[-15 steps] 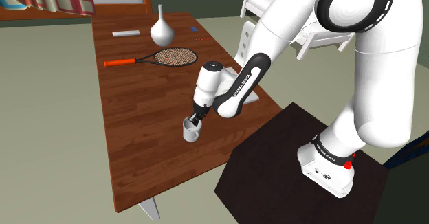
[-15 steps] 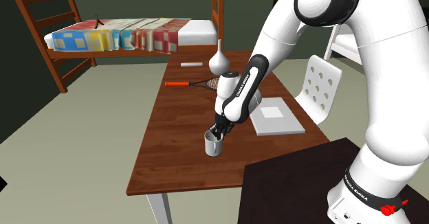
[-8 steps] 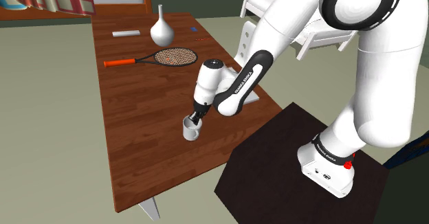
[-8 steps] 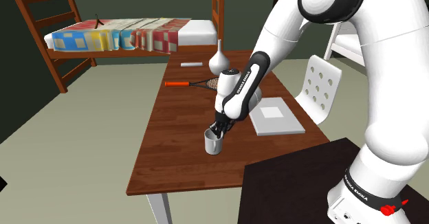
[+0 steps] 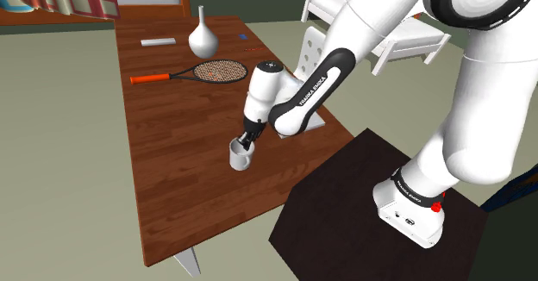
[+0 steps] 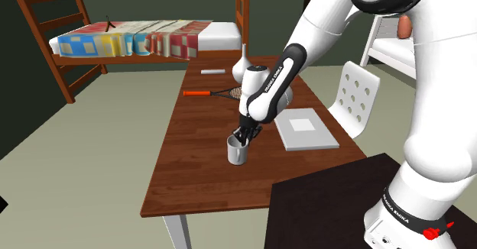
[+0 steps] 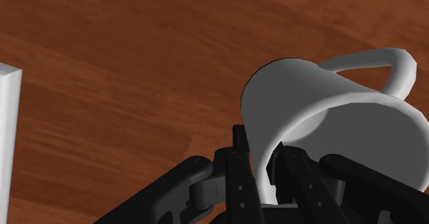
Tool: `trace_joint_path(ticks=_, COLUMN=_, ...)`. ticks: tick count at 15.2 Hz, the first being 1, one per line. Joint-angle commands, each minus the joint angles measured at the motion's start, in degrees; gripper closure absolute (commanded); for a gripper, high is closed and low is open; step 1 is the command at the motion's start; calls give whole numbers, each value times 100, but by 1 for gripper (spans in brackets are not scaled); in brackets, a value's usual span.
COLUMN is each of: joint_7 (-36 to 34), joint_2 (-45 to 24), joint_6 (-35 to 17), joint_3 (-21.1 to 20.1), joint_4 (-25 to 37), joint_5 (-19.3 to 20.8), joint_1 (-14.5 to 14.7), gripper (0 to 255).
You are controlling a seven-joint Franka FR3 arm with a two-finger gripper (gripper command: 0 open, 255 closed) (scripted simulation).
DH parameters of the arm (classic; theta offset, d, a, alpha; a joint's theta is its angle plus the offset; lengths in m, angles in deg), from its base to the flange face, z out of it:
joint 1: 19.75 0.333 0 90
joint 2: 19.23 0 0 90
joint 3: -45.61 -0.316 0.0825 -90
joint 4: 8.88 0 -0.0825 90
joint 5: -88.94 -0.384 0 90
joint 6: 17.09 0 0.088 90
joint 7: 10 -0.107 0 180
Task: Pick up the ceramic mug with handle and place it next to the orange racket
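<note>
Now the end effector (image 5: pixel 247 140) pinches the rim of the white mug (image 5: pixel 240 157), one finger inside, the mug directly beneath it; the orange-handled racket (image 5: pixel 203 71) lies well beyond, farther along the counter (image 5: pixel 172 193).

Hand (image 6: pixel 243 137) on mug (image 6: pixel 238 153); wooden table (image 6: pixel 197 171)
</note>
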Motion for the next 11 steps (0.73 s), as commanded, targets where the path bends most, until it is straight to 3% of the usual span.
trace_joint_path(ticks=1, joint_7=39, joint_2=154, joint_6=126, joint_3=-77, joint_4=-28, joint_5=-67, joint_1=-54, gripper=255)
trace_joint_path(ticks=11, joint_7=319, joint_2=907, joint_6=772, joint_3=-423, joint_4=-125, joint_5=-477, joint_1=-321, gripper=255)
